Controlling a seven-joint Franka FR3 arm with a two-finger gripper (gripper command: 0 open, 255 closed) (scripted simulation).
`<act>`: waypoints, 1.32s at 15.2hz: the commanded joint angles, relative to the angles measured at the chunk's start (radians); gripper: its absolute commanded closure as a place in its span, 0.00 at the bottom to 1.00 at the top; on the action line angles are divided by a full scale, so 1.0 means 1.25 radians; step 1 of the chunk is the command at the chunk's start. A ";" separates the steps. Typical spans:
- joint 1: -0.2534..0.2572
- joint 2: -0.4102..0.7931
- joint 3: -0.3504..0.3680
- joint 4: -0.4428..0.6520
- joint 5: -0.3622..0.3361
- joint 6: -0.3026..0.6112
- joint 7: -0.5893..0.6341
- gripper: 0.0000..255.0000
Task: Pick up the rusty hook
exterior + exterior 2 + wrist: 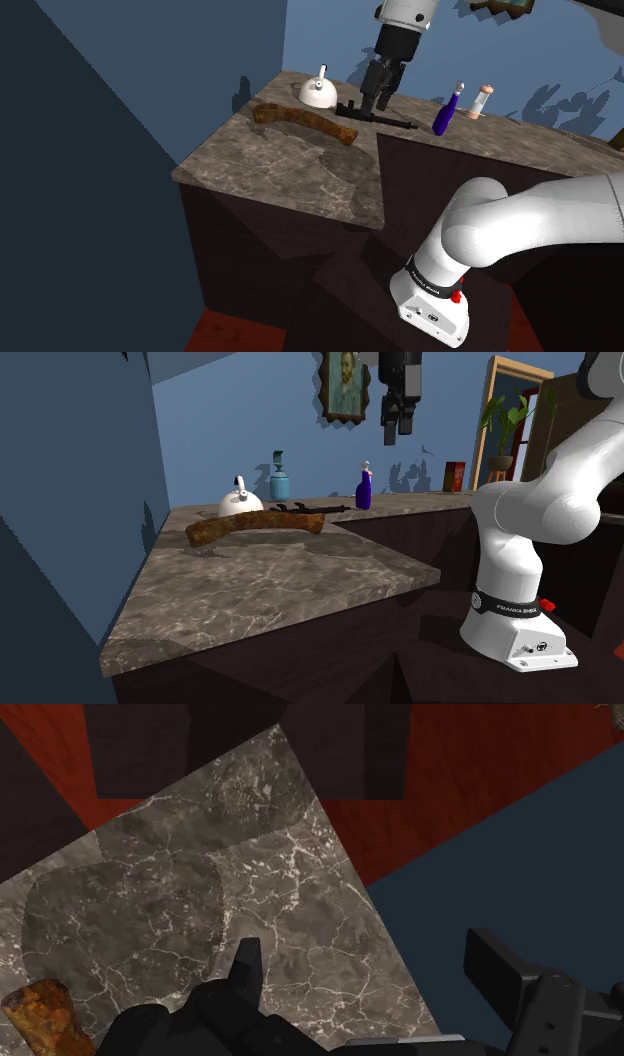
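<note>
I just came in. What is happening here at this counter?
A white robot arm holds its black tool open in the air above a marbled counter. The rusty hook lies flat on it, not yet gripped. A white kettle and a purple bottle stand nearby.

Only legible text: small white print on the black band (pixel 512 608) round the arm's lowest joint, 2nd exterior view, right side. It reads approx. "FRANKA EMIKA". The same band in the shoulder view, near right, also has white print, too small to read. A small round mark (pixel 541 646) sits on the white base housing (pixel 505 640) just below the band; can't make it out.
</note>
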 commanded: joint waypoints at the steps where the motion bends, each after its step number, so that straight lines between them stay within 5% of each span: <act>1: 0.000 0.000 0.000 0.000 0.000 0.000 0.000 0.00; 10: -0.004 0.191 -0.095 0.032 -0.082 0.143 -0.183 0.00; 20: -0.004 0.462 -0.179 0.174 -0.109 0.267 -0.370 0.00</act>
